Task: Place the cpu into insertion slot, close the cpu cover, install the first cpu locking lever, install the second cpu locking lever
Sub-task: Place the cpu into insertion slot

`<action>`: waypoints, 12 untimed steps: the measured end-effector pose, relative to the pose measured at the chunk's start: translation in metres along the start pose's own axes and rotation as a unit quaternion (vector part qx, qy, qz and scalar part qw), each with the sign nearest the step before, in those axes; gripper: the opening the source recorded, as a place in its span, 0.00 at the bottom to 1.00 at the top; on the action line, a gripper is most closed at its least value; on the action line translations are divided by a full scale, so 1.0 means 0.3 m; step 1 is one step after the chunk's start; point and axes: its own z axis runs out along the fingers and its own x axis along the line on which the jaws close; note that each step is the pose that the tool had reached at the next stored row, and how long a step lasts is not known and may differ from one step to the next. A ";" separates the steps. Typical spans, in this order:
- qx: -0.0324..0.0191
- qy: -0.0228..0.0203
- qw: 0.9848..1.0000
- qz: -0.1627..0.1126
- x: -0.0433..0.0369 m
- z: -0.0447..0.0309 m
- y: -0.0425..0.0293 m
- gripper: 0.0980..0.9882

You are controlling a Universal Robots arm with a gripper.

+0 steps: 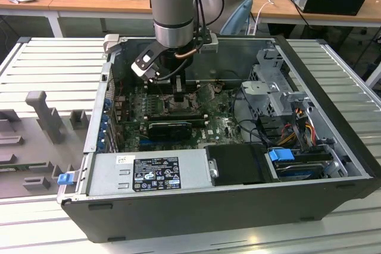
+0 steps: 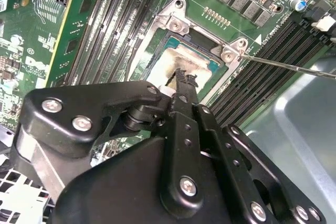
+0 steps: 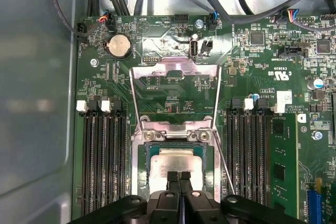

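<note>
Fingers [image 3: 172,178] pinched narrow and empty, tips low over the cpu [image 3: 178,160], contact unclear; cpu lying flat in the insertion slot [image 3: 143,171], cpu cover [image 3: 176,72] swung open beyond it. Likely seating the cpu: press straight down, lightly, no sideways drag across the pins. From the exterior view's left: bench [image 1: 53,57] with grey fixtures [image 1: 41,108], memory slots [image 3: 102,166] flanking the slot, thin locking lever [image 3: 224,163] close beside the fingers and apt to snag, then drive cage [image 1: 271,78] and cables [image 1: 299,118].

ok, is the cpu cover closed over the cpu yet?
No, the cpu cover stands swung open and the cpu lies uncovered.
</note>
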 end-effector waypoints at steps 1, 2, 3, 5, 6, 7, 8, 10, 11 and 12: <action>0.000 0.000 1.000 0.000 0.000 -0.002 0.000 0.01; 0.000 0.000 1.000 0.000 0.000 -0.003 0.000 0.01; 0.000 0.000 1.000 0.000 0.000 -0.003 0.000 0.01; 0.000 0.000 1.000 0.000 0.000 -0.005 0.000 0.01; 0.000 0.000 1.000 0.000 0.000 -0.006 0.001 0.01; 0.000 0.000 1.000 0.000 0.000 -0.007 0.001 0.01; 0.000 0.000 1.000 0.000 0.000 -0.009 0.001 0.01; 0.000 0.000 1.000 0.000 0.000 -0.011 0.001 0.01; 0.000 0.000 1.000 0.000 0.000 -0.011 0.001 0.01; 0.000 0.000 1.000 0.000 0.000 -0.011 0.001 0.01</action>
